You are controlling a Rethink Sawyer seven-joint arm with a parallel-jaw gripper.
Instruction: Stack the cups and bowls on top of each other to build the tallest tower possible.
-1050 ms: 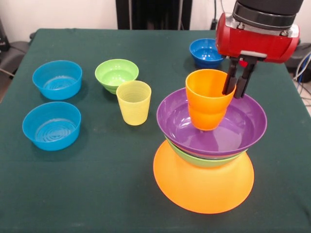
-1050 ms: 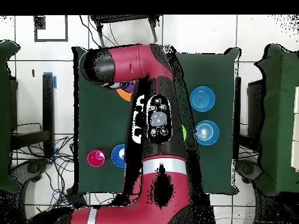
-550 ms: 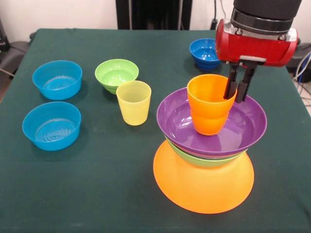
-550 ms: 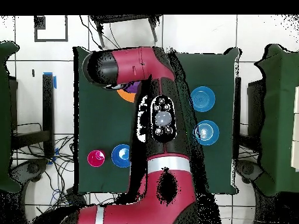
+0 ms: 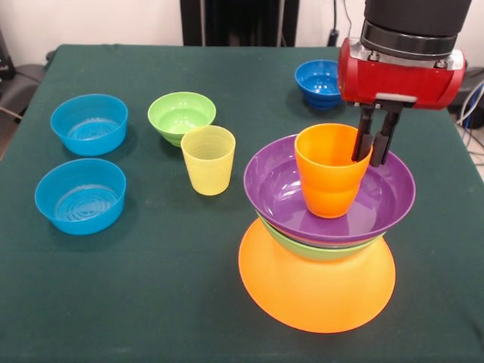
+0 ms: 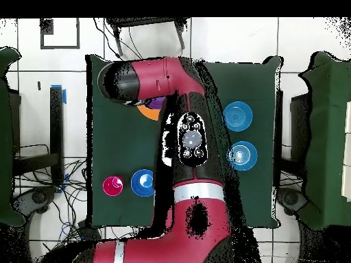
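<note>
Front view, left to right. Two light blue bowls at the left side of the table: far one, near one, both upright, apart from each other. Small green bowl sits right of the far blue one, mouth up. Yellow cup stands upright just in front of the green bowl, close to it; contact can't be judged.

Tower right of centre: huge orange bowl upside down as the base, large green bowl on it with only its rim band showing, large purple bowl nested in the green one, mouth up. Orange cup stands upright inside the purple bowl, slightly right of its middle.

Gripper comes down from above onto the orange cup's right rim. The two black fingers straddle the cup wall, one inside and one outside, pinching it.

Small dark blue bowl is at the far right behind the tower, partly hidden by the red gripper housing.

Overhead view: arm covers most of the table. Red cup and the dark blue bowl sit side by side at lower left, slightly apart. The two light blue bowls are on the right.
</note>
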